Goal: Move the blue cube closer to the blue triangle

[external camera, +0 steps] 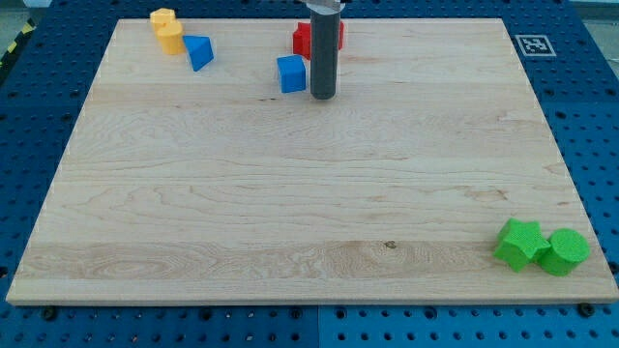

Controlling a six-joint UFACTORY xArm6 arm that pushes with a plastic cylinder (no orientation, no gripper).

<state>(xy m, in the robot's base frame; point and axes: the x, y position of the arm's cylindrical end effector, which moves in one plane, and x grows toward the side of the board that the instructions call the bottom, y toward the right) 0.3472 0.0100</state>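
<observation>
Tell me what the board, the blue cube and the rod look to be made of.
Board: pale wood, probably glued planks, since grain lines and a small knot show; the finish looks matt.
Blue cube: likely plastic, with even, saturated colour and no grain.
Rod: dark, smooth, faintly sheened, so metal or plastic; I cannot tell which. My tip stands just to the view's right of the cube.

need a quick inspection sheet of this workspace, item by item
surface: pale wooden board, flat, mostly bare in the middle
job's things: blue cube near the view's top, just left of my tip; blue triangle further to the view's left, apart from the cube
clutter: yellow block beside the triangle; red block partly hidden behind the rod; two green blocks at the view's bottom right, side by side
hand: none; rod only
cables: nothing seen
surroundings: blue perforated table; printed marker at the board's top right corner
</observation>
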